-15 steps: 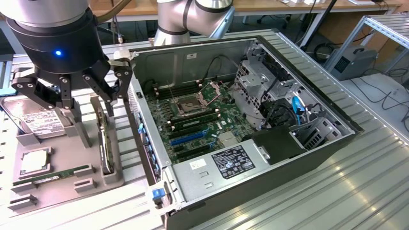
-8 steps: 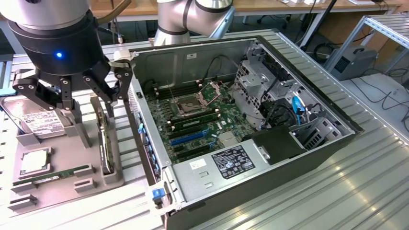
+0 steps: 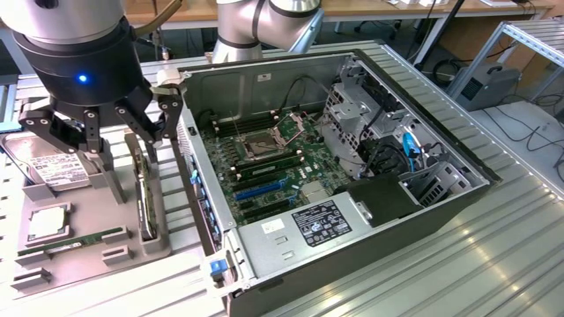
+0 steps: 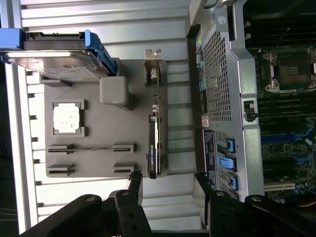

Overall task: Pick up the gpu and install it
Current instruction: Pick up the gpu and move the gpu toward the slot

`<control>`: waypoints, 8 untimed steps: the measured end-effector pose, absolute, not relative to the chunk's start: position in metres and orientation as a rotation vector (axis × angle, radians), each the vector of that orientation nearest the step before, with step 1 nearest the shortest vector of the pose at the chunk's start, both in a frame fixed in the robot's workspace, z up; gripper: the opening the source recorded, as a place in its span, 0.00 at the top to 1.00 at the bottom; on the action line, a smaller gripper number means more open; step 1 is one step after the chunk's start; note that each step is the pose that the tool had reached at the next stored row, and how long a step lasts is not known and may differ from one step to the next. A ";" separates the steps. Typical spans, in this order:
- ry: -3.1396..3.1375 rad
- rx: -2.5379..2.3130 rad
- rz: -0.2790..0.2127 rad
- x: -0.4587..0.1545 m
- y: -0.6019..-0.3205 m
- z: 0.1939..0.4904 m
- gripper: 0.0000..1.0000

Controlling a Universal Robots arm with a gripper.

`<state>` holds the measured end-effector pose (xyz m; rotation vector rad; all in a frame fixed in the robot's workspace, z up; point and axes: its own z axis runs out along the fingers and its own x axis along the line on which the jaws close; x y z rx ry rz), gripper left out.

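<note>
The gpu (image 3: 145, 201) is a slim black card standing on its edge in a slot at the side of the grey holder tray (image 3: 88, 257) that faces the case. In the wrist view the gpu (image 4: 154, 148) shows edge-on, with its silver bracket (image 4: 153, 61) at the far end. My gripper (image 3: 121, 142) hangs above the tray, over the card's nearer part, and is apart from it. The jaws are open with nothing between them. In the wrist view the gripper (image 4: 168, 190) has its two black fingers (image 4: 136, 182) either side of the card's line. The open computer case (image 3: 423, 198) lies beside the tray, motherboard (image 3: 273, 165) exposed.
On the tray are a silver hard drive (image 3: 49, 165) in a blue bracket, a processor chip (image 3: 49, 224) and a green memory stick (image 3: 70, 241). Blue expansion slots (image 3: 260, 190) show on the motherboard. The case's metal wall (image 3: 189, 152) rises right next to the gpu. Ribbed metal table (image 3: 493, 264) all around.
</note>
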<state>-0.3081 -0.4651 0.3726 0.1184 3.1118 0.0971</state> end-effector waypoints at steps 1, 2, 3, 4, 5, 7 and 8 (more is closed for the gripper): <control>3.112 0.118 0.097 -0.308 -0.465 0.372 0.46; 3.112 0.118 0.097 -0.308 -0.465 0.372 0.46; 3.112 0.118 0.097 -0.308 -0.465 0.372 0.46; 3.112 0.118 0.097 -0.308 -0.465 0.372 0.46; 3.112 0.118 0.097 -0.308 -0.465 0.371 0.46; 3.112 0.118 0.097 -0.308 -0.465 0.371 0.46; 3.112 0.118 0.097 -0.308 -0.465 0.371 0.46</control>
